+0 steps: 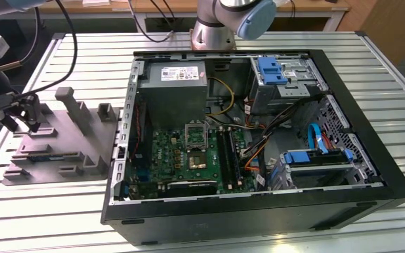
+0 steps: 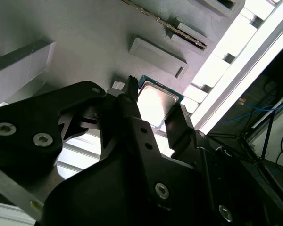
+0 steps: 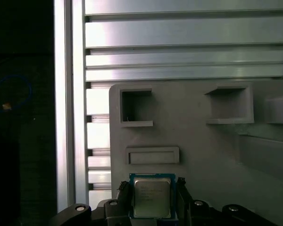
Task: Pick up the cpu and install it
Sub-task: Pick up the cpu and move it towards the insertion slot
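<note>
Small flat square cpu w/ silvery metal lid and thin blue-green rim (image 3: 152,197) (image 2: 155,100) held in gripper above grey moulded plastic fixture plate (image 1: 83,139), at exterior view's left. Well apart from open black computer case (image 1: 371,179) and silvery metal-framed square socket (image 1: 196,159) on green mainboard (image 1: 167,153) inside it. Plate resting on slatted aluminium table (image 1: 48,211).

Handling, by judgement: light, stiff, thin. Smooth lid prob. slippery; underside contacts likely fragile, so no hard squeeze, no tilt. Best taken by two opposite side edges, approx. mid-edge, kept level.

Black gripper (image 1: 21,125) pointing down at plate's far-left part, straddling cpu across two opposite edges in both wrist views. Clenched on chip. Arm's grey base (image 1: 213,31) at far side of table behind case, wrist out over exterior view's left.
</note>
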Controlling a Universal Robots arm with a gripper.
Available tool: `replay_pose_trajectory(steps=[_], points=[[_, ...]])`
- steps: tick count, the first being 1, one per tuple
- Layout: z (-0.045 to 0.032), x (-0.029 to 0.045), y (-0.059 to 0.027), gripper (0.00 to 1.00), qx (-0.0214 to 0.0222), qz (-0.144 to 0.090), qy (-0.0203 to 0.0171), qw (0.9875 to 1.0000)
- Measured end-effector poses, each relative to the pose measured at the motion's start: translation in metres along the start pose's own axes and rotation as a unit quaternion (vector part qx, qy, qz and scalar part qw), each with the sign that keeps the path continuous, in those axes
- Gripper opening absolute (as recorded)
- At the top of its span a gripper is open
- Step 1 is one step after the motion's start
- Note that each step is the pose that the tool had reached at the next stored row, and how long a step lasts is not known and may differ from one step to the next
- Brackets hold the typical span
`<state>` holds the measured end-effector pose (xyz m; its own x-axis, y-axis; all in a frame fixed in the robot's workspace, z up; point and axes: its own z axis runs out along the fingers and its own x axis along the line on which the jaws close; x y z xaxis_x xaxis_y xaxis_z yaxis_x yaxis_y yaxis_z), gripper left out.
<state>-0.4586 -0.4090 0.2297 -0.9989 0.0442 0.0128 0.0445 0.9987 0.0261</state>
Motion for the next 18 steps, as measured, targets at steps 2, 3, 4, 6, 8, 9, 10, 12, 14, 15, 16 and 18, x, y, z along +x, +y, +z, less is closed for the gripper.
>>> replay_pose_trajectory(steps=[2, 3, 4, 6, 8, 9, 10, 12, 14, 15, 16, 18], points=[[-0.0008, 0.0, 0.0, 0.47, 0.0, 0.0, -0.0001, 1.0], [-0.0012, 0.0, 0.0, 0.47, 0.0, 0.0, 0.0, 1.0], [-0.0017, 0.0, 0.0001, 0.47, 0.0, 0.0, 0.0, 1.0], [-0.0025, 0.0, 0.0001, 0.47, 0.0, 0.0, -0.0001, 1.0], [-0.0035, 0.0, 0.0001, 0.47, 0.0, 0.0, 0.0, 1.0], [-0.0039, 0.0, 0.0001, 0.47, 0.0, 0.0, 0.0, 1.0], [-0.0044, 0.0, 0.0001, 0.47, 0.0, 0.0, 0.0, 1.0], [-0.0052, 0.0001, 0.0001, 0.47, -0.0001, 0.0, -0.0001, 1.0], [-0.006, 0.0001, 0.0001, 0.47, 0.0, 0.0, 0.0, 1.0], [-0.0063, 0.0001, 0.0002, 0.47, 0.0, 0.0, -0.0001, 1.0], [-0.0066, 0.0001, 0.0002, 0.47, -0.0001, 0.0, -0.0001, 1.0], [-0.0075, 0.0001, 0.0002, 0.47, 0.0, 0.0, 0.0, 1.0]])
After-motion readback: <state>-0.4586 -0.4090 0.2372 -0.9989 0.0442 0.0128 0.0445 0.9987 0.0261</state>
